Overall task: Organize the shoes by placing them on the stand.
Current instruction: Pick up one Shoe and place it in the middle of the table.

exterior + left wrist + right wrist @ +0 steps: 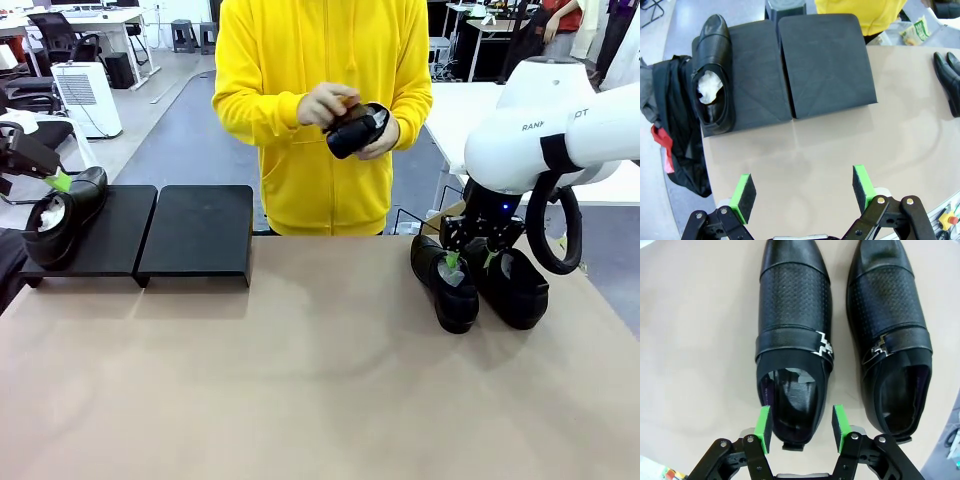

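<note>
**One shoe racked, three to go**

Of the four shoes in view, one is placed. A plain black dress shoe (65, 215) stuffed with white paper lies on the left-hand platform of the stand (200, 230), at ten o'clock on the table (300, 380). The platform beside it is bare. The left end effector (805, 192) hangs released over bare table, its green pads spread wide with nothing between them.

At three o'clock a buckled pair waits on the table. The right end effector (801, 427) is down over the heel of the perforated shoe (795, 315), one pad at each side of it. Its partner (890, 315) sits just beside it, untouched. I judge this pickup barely begun. At twelve o'clock the person's hands (325, 105) hold a fourth shoe (358, 130), so most of the job remains.

**Hard to make out**

- Whether the right pads are clenched on the heel or merely flanking it, I cannot tell.
- The person's hands cover much of the fourth shoe.
- The racked shoe hides part of the stand's left end.
</note>
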`<state>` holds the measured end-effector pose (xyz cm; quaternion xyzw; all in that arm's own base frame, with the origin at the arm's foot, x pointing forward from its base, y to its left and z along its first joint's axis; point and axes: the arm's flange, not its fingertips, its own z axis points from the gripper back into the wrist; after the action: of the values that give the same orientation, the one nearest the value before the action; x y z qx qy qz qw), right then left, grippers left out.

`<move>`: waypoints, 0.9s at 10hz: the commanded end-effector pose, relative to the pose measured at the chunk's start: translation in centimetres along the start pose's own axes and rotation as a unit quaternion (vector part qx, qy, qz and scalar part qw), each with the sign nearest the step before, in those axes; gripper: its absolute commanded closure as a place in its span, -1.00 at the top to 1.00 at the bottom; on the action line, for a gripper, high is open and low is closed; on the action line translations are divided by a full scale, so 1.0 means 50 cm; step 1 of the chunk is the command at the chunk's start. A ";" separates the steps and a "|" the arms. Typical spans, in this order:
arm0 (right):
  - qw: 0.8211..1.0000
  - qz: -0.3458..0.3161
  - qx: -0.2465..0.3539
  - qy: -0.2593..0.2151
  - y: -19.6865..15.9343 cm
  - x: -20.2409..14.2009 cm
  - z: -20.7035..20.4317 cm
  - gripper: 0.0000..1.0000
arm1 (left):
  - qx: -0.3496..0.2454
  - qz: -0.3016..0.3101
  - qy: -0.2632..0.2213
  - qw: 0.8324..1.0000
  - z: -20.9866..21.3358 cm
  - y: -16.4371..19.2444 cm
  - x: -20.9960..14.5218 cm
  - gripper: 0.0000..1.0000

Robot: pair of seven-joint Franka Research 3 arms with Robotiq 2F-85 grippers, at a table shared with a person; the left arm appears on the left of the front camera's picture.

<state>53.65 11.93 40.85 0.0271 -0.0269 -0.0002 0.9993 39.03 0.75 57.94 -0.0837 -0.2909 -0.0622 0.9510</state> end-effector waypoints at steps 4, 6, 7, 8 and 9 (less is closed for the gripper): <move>0.999 0.038 -0.008 0.011 0.083 -0.013 -0.009 0.28 | -0.007 0.002 -0.007 1.000 -0.004 0.001 -0.004 1.00; 0.998 0.052 -0.017 0.014 0.109 -0.009 -0.033 0.28 | -0.007 0.002 -0.007 1.000 -0.004 0.001 -0.004 1.00; 0.998 0.051 -0.024 0.016 0.116 -0.002 -0.048 0.28 | -0.007 0.002 -0.007 1.000 -0.004 0.001 -0.004 1.00; 0.998 0.047 -0.034 0.013 0.121 0.006 -0.063 0.28 | -0.007 0.002 -0.007 1.000 -0.004 0.001 -0.004 1.00; 0.998 0.047 -0.038 0.014 0.124 0.013 -0.077 0.28 | -0.007 0.002 -0.007 1.000 -0.004 0.001 -0.004 1.00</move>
<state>53.25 17.68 37.46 0.0079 -0.0020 0.0575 0.9983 39.03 0.75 57.94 -0.0836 -0.2910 -0.0622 0.9510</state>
